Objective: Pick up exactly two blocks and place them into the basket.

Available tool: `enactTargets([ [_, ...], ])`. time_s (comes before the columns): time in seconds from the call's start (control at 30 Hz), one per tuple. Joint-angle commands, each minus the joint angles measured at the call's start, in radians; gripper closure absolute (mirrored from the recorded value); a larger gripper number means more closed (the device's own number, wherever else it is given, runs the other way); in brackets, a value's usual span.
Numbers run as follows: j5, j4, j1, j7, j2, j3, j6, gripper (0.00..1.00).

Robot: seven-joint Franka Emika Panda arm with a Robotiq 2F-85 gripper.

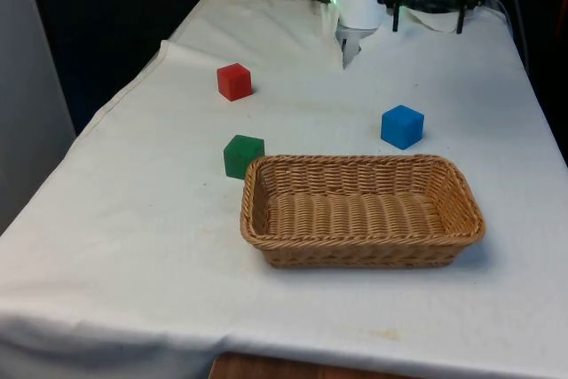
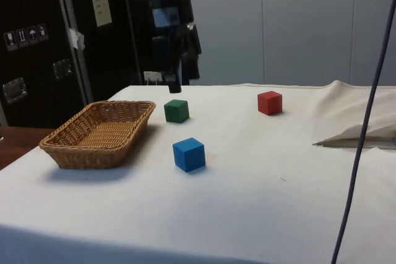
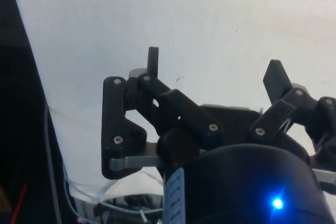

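Hovering near surface's far edge: jaws (image 3: 212, 69) apart, empty. Basket (image 1: 253, 210) empty; first pick pending. Next: descent over blue block (image 1: 402, 126), nearest.

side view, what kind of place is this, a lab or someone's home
Most likely a robot lab or test room: a table under a white cloth, dark cabinets behind, and a staged set of colored blocks beside a wicker basket.
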Motion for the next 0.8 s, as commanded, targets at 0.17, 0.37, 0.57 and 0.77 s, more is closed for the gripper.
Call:
enactTargets([
  [0.17,0.007,-0.039,0.0,0.043,0.019,0.015,0.086,0.0],
  [0.37,0.026,-0.042,-0.003,0.06,0.059,0.017,0.136,0.0],
  [0.57,0.06,-0.036,-0.01,0.06,0.125,0.017,0.203,0.0],
  [0.77,0.076,-0.034,-0.018,0.052,0.165,0.017,0.25,0.0],
])
